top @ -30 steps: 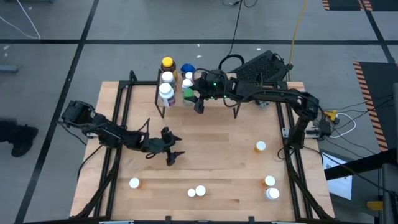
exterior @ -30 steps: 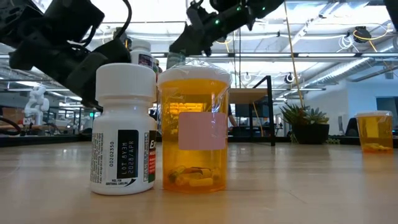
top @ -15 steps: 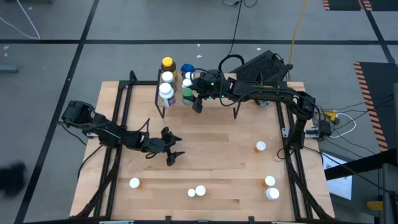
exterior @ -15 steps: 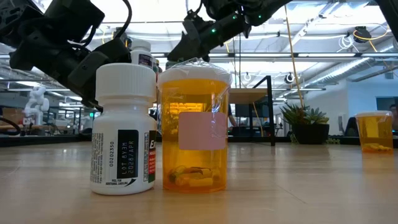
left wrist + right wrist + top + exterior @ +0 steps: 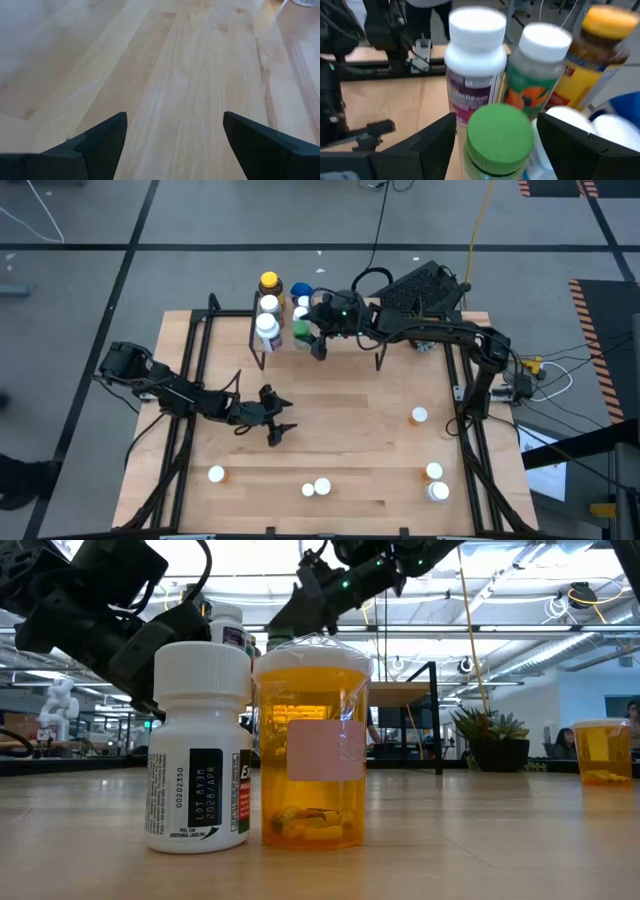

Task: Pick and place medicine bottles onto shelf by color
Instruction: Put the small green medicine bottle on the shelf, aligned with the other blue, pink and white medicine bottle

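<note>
Right gripper (image 5: 318,340) is at the shelf (image 5: 345,340), fingers apart straddling the upright green-capped bottle (image 5: 497,137) standing among the shelved bottles, not clamped; left gripper (image 5: 277,423) waits mid-table, fingers apart and empty, far from it.

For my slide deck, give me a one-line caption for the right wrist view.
Right gripper open around a green-capped bottle among white-capped and yellow-capped bottles.

Pale, smooth wood planks are seen on the table (image 5: 340,430); a translucent glossy orange plastic bottle (image 5: 312,745) and an opaque white plastic bottle (image 5: 200,745) are shown, paper-labelled.
</note>
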`<state>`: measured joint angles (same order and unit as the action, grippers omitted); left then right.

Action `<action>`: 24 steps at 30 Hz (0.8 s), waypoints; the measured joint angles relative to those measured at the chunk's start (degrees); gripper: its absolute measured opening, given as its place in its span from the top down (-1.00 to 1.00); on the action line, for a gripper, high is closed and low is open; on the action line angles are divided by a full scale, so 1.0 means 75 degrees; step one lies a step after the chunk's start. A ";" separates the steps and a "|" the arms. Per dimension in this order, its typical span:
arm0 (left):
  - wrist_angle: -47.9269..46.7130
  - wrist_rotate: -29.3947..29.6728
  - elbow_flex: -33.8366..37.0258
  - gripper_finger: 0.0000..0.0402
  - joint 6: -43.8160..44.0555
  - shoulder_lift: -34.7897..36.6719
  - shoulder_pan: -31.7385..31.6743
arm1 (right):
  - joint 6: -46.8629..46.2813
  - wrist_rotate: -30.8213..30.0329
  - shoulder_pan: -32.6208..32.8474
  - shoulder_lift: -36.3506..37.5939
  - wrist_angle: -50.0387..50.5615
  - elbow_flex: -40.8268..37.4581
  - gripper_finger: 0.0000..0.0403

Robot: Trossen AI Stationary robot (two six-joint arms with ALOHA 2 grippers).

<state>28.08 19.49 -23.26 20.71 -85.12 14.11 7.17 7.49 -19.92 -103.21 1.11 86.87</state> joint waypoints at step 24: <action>-0.0366 -0.0012 0.0002 -0.66 0.0281 0.0000 0.0087 | 0.1424 -0.2006 0.0900 0.0759 0.0722 -0.0003 -0.36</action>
<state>25.33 19.40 -23.24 22.82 -85.12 14.76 17.85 -7.55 -13.17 -97.51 6.53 86.85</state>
